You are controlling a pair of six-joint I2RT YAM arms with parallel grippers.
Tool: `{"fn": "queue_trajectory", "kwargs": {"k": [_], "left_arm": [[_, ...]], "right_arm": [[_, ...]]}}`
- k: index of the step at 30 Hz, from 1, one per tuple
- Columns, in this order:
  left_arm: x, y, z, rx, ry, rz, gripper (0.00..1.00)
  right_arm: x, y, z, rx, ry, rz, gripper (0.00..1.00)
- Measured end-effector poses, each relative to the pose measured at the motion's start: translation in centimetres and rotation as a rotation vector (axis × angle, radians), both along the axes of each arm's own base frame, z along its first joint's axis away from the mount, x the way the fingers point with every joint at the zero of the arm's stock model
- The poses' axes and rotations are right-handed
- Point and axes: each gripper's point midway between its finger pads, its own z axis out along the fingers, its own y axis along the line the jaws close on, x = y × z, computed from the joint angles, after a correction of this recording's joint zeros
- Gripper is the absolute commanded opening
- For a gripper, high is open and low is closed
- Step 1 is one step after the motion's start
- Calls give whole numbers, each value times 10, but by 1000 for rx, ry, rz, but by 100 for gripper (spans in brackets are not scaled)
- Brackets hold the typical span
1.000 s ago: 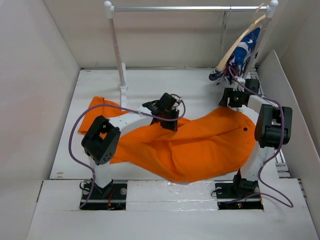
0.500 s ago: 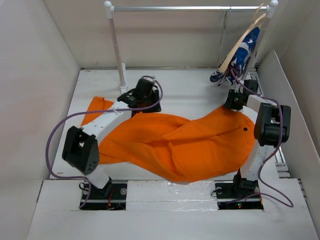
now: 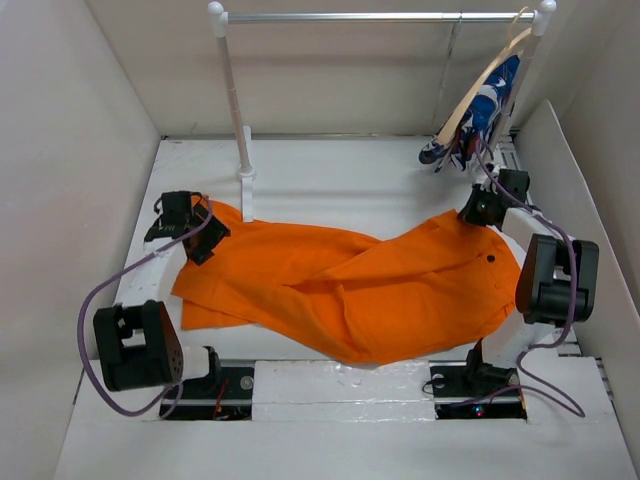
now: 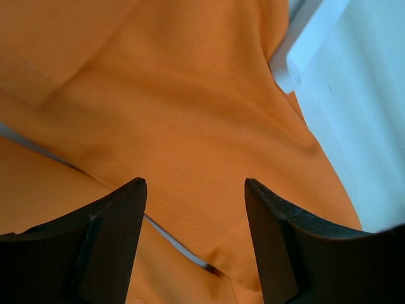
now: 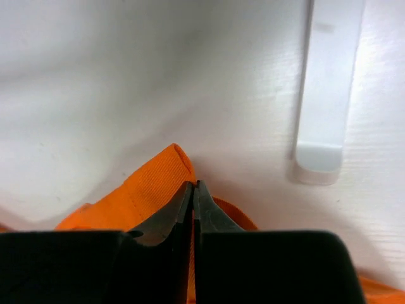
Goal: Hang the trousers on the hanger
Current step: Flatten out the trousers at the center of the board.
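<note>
Your left gripper (image 4: 196, 190) has let go and moved to the left, fingers spread over the trousers (image 3: 350, 280). Your right gripper (image 5: 193, 190) has closed, apparently pinching the far right waistband edge. The trousers lie mid-table, not yet hung.

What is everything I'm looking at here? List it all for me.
trousers: one, orange, spread across the table's middle
table: one, white, under everything
clothes rail: one, white posts with a silver bar, at the back
wooden hanger: one, light wood, on the rail's right end
patterned garment: one, blue, white and red, on the wooden hanger
wire hanger: apparently one, grey, hanging from the rail left of the wooden one
left gripper: one, black, open over the trousers' left end
right gripper: one, black, shut on the trousers' far right edge
</note>
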Motion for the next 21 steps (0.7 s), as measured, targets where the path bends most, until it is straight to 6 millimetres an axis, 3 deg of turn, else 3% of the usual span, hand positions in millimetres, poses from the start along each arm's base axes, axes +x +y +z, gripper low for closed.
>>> {"fn": "queue_trajectory", "kwargs": {"k": [3, 4, 5, 7, 8, 9, 10, 11, 13, 17, 20, 21], "left_arm": [[-10, 22, 7, 4, -19, 91, 66], [-13, 34, 10, 12, -27, 134, 66], [-14, 49, 13, 23, -37, 185, 66], [-20, 77, 16, 39, -41, 278, 68], [-23, 87, 15, 44, -35, 311, 68], [-27, 97, 12, 49, -22, 349, 68], [-31, 104, 10, 51, -9, 374, 68], [-33, 108, 7, 51, 4, 390, 68], [-37, 114, -1, 45, 27, 410, 68], [-45, 117, -14, 29, 67, 425, 68], [-47, 115, -17, 19, 74, 421, 68], [-47, 115, -17, 19, 74, 419, 68]], "right_arm": [[9, -4, 28, -14, -91, -11, 0], [11, -4, 32, -19, -107, -10, 4], [12, -3, 32, -23, -110, -10, 8], [12, -1, 29, -35, -100, -4, 0], [11, -1, 26, -39, -93, -5, 1], [11, -1, 24, -41, -89, -4, 8], [11, -1, 22, -40, -85, -3, 40], [11, 0, 20, -37, -79, -4, 57], [12, -3, 13, -37, -62, 4, 74], [32, -6, -10, -17, -3, 40, 77], [32, -5, -31, -6, 57, 48, 77], [34, -4, -29, -5, 57, 53, 77]]}}
